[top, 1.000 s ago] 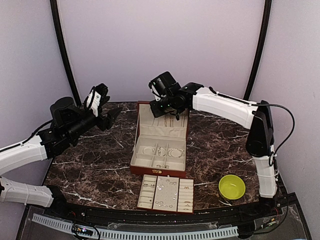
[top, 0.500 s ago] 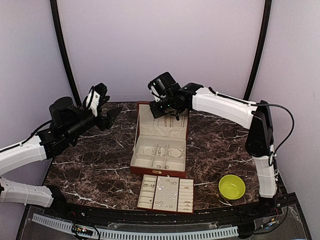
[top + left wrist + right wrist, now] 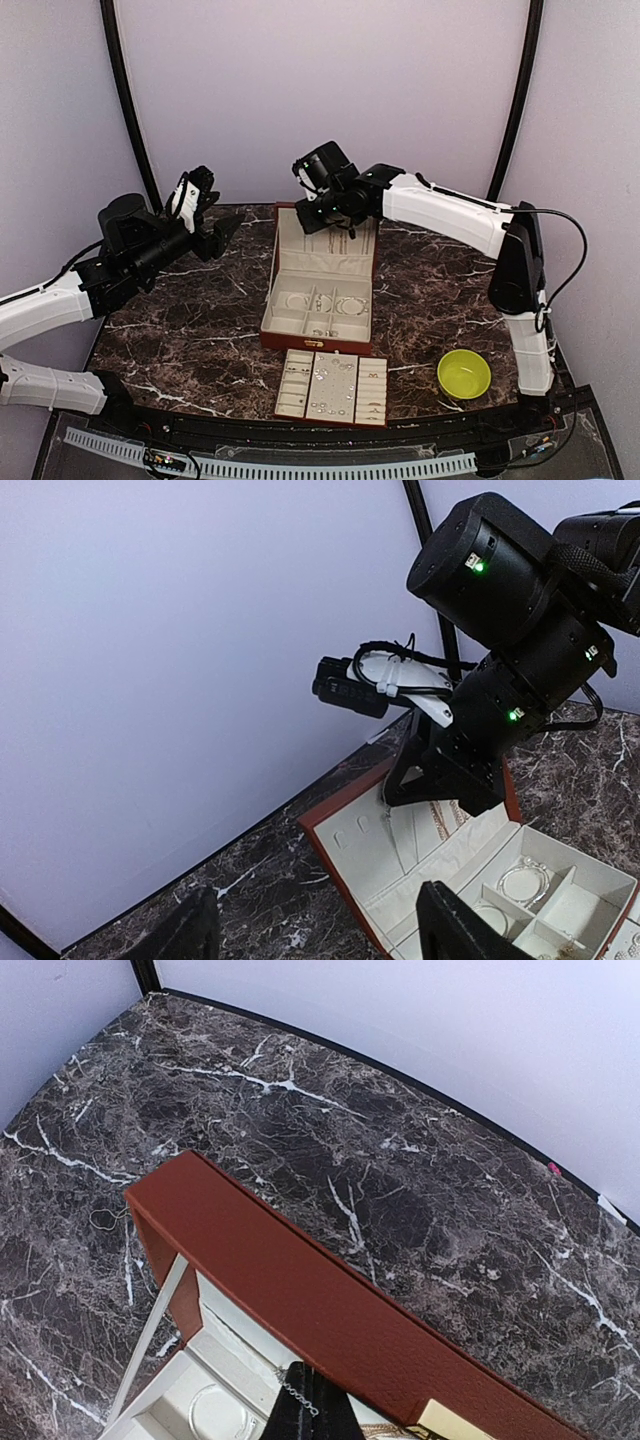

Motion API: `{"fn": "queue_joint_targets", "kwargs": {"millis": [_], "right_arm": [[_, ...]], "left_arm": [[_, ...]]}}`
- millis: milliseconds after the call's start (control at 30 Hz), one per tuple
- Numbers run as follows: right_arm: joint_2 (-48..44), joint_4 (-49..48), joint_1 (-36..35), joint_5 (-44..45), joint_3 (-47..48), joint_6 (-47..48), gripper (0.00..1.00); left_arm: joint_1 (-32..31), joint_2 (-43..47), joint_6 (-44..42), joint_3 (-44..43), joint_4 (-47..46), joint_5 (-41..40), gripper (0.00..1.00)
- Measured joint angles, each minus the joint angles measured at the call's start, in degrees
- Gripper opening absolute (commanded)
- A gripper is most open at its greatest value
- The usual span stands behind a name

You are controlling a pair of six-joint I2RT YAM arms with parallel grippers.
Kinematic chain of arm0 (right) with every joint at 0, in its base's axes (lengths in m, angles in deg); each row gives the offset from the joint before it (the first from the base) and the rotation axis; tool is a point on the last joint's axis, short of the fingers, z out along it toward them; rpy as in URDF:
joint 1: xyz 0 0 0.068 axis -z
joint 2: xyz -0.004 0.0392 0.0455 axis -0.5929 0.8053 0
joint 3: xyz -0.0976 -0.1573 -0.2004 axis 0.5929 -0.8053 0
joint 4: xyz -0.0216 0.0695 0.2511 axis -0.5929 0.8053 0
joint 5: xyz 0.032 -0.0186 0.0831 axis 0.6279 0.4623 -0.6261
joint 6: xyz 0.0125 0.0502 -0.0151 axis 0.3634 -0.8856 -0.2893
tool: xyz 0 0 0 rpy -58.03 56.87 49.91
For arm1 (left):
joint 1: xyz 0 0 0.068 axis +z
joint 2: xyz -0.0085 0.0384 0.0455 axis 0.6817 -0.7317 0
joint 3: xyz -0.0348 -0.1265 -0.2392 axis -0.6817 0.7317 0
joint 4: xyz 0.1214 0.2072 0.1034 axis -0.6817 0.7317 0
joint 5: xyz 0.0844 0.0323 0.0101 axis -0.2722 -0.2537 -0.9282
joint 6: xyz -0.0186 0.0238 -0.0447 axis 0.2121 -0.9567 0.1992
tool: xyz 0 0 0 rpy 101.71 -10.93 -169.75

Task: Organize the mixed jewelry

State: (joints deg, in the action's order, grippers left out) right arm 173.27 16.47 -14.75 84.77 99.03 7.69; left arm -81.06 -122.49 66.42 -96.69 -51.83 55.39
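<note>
My right gripper (image 3: pixel 342 232) is shut on a thin silvery chain (image 3: pixel 297 1391) just inside the raised lid (image 3: pixel 330 1310) of the reddish-brown box (image 3: pixel 271 292). The chain (image 3: pixel 392 820) dangles against the cream lining of the lid. Rings and hoops lie in the box's compartments (image 3: pixel 350 305), and tiny silvery pieces (image 3: pixel 330 375) sit in the cream-lined tray (image 3: pixel 292 412) in front of it. My left gripper (image 3: pixel 325 930) hangs open and empty above the table, left of the box, its fingers (image 3: pixel 195 930) wide apart.
A yellow-green bowl (image 3: pixel 464 373) stands at the front right, near the right arm's base. The box's lid stands upright behind the compartments. Dark marble table (image 3: pixel 190 330) stretches left of the box, with flat walls behind.
My right gripper has edged slightly left with the chain at the box lid. The left arm has stayed still.
</note>
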Motion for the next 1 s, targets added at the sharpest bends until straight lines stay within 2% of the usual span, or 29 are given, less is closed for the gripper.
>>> {"fn": "queue_joint_targets", "kwargs": {"millis": [733,1000], "right_arm": [[2.0,0.8,-0.2,4.3,1.7,0.2,0.00],[2.0,1.3,-0.2,5.2,1.7,0.2,0.06]], "left_arm": [[0.0,0.3,0.2,0.0,0.0,0.4,0.70],[0.0,0.7,0.3,0.0,0.0,0.8,0.70]]}}
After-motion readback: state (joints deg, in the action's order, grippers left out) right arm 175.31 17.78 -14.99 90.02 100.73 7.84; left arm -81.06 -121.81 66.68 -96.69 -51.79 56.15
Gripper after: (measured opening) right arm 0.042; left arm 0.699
